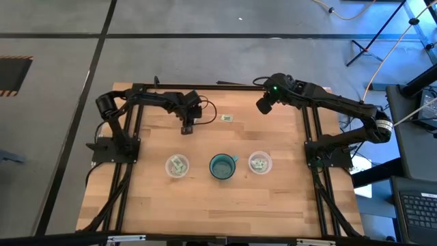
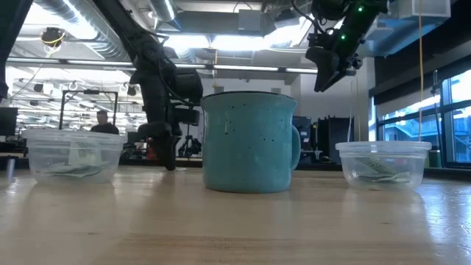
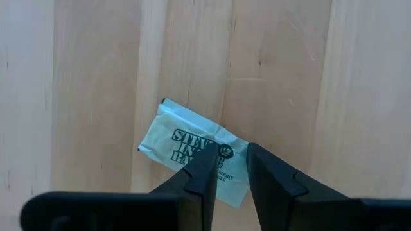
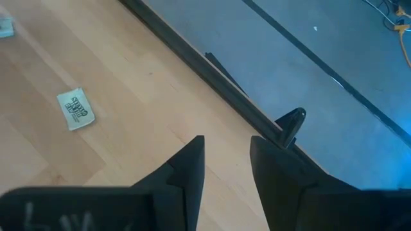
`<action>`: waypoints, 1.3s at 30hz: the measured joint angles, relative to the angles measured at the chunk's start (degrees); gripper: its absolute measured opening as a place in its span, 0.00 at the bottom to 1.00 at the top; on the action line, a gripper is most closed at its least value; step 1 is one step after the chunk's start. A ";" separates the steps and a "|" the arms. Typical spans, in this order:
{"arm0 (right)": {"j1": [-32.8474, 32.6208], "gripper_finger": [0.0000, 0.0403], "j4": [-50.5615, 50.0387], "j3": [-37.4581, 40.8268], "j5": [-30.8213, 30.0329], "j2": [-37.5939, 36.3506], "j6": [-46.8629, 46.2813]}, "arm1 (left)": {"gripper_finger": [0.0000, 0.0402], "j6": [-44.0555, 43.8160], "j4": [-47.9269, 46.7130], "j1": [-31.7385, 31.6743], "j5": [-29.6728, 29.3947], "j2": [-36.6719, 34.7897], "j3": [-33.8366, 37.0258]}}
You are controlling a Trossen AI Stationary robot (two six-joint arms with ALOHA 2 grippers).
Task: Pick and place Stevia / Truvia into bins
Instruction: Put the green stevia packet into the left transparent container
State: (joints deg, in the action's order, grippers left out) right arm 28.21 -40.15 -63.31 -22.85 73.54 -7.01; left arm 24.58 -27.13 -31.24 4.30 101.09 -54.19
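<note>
From above, the surface (image 1: 212, 212) carries a row of three vessels near its middle: a clear cup (image 1: 177, 165) on the left with packets inside, a teal mug (image 1: 222, 166) in the centre, and a second clear cup (image 1: 259, 162) on the right, also holding packets. The left gripper (image 1: 187, 128) points down toward the far part of the surface, left of centre. A loose packet (image 1: 227, 118) lies near the far edge, between the two grippers, and the right gripper (image 1: 264, 106) hovers by the far edge to its right. At table height, the mug (image 2: 249, 141) stands between the two cups (image 2: 72, 156) (image 2: 383, 163); the left gripper (image 2: 168, 151) reaches down to the surface behind them, while the right gripper (image 2: 329, 70) hangs high above it. In the left wrist view, the jaws are slightly spread and straddle a pale green packet (image 3: 186, 149) lying flat on the wood. In the right wrist view, the jaws are spread with nothing between them, above the far edge, and the loose packet (image 4: 76, 108) lies well apart.
</note>
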 joint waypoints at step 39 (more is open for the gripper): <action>-0.01 0.32 0.12 0.00 0.00 0.00 1.66 | 0.01 -21.82 -24.96 20.75 0.98 -26.46 -5.47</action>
State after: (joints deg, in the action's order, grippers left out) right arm 28.21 -40.03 -63.31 -22.85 73.54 -5.34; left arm 2.76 -52.08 -10.50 5.28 74.63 -59.66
